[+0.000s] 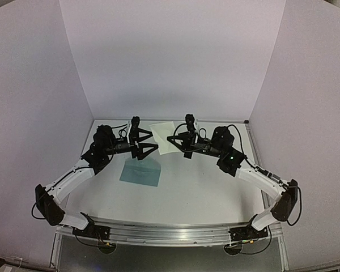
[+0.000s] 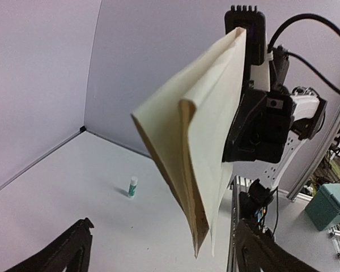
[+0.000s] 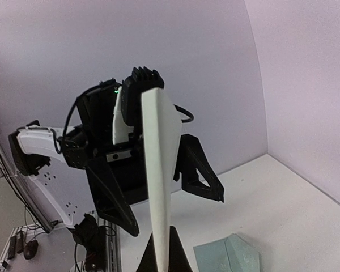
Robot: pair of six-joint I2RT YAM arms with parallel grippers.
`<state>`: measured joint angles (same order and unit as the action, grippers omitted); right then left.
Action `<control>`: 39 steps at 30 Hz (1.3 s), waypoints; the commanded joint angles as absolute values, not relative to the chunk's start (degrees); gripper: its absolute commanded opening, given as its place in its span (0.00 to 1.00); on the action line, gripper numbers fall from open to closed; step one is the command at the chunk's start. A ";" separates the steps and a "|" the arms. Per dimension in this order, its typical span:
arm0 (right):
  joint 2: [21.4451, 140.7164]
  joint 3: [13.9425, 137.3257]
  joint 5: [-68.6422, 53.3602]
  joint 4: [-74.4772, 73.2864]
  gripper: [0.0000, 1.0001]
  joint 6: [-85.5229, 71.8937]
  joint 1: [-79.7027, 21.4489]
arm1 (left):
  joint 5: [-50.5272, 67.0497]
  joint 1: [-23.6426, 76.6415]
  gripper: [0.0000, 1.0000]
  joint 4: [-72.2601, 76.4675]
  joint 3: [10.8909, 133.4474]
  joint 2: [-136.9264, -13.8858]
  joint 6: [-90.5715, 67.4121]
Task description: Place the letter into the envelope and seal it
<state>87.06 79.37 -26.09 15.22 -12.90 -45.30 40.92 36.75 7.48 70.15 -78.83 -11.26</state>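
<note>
Top external, tan rectangular paper letter (image 1: pixel 163 137) gripped aloft by right end effector (image 1: pixel 172 140), teal paper envelope (image 1: pixel 140 171) laid flat on white counter (image 1: pixel 204 187), left wrist, left end effector (image 2: pixel 162 226) spread open before letter, right wrist, letter seen edge-on.

The top camera is looking down from above and behind me over the table (image 1: pixel 204 187), while my wrist cameras are facing each other, both closely sharing the letter (image 2: pixel 204 141).

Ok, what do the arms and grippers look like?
The left arm and right arm match: white links, black joints, black looping cables. The left gripper and right gripper: black, triangular open-frame fingers. A green light shows on the left arm.
</note>
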 commanded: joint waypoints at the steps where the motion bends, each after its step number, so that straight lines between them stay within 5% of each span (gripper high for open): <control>1: 89.17 81.61 -30.56 26.20 0.00 -18.56 -45.31 | 43.60 37.26 0.79 17.63 71.22 -78.53 -17.96; 9: 91.39 82.33 -33.46 30.56 0.00 -21.29 -45.28 | 44.86 38.27 0.46 19.82 72.01 -79.57 -19.71; 16: 91.91 82.06 -33.34 31.35 0.00 -21.95 -45.30 | 45.85 38.50 0.01 20.34 71.70 -79.35 -19.80; 18: 91.88 81.89 -33.42 31.29 0.01 -21.86 -45.31 | 45.84 38.43 0.00 19.40 71.63 -79.06 -19.18; 21: 91.07 80.43 -31.95 31.14 0.19 -20.95 -45.33 | 46.66 38.41 0.00 16.90 71.23 -78.46 -16.79; 23: 90.39 79.61 -31.02 30.46 0.21 -19.70 -45.29 | 46.76 38.40 0.00 15.71 70.97 -78.14 -15.78; 29: 90.61 80.74 -31.66 25.27 0.00 -17.71 -45.33 | 47.37 38.40 0.00 14.33 71.17 -78.25 -14.41; 31: 90.29 80.53 -30.78 24.19 0.00 -17.40 -45.34 | 47.26 38.43 0.14 13.85 71.19 -78.22 -13.80; 33: 89.32 79.42 -28.69 23.69 0.00 -16.49 -45.32 | 46.44 38.32 0.48 11.33 71.38 -78.13 -11.82; 35: 88.03 78.38 -25.01 21.50 0.00 -14.99 -45.19 | 44.34 37.98 0.69 5.99 72.18 -77.97 -9.00; 39: 86.65 77.29 -16.46 13.95 0.00 -15.04 -43.30 | 39.95 35.30 0.84 -9.11 75.94 -78.86 -3.18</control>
<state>90.46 78.50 -26.21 21.16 -16.32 -45.12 44.54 37.91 6.02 70.61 -79.53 -10.66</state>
